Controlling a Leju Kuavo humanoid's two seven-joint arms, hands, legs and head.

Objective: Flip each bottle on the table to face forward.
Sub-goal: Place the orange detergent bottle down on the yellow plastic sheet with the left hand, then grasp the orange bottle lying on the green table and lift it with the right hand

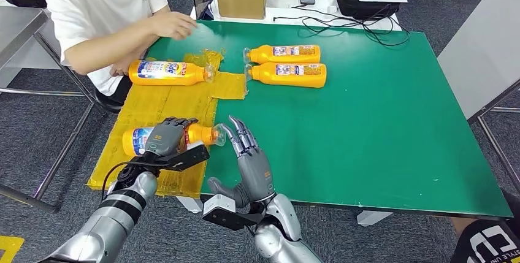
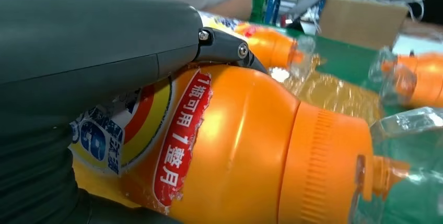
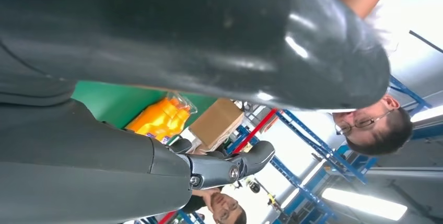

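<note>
Right now the left hand (image 1: 167, 137) is wrapped over the nearest bottle (image 1: 199, 134), which lies on its side on the yellow sheet (image 1: 162, 106) at the near left of the green table (image 1: 380, 122), cap pointing toward the table's middle. The right hand (image 1: 248, 152) stands beside the clear cap with fingers straight and apart, holding nothing. Trouble I'd watch for: the round, glossy body could spin or squirt out from under that grip, roll off the table's near edge, or the sheet could bunch and drag; three more bottles wait farther back.
</note>
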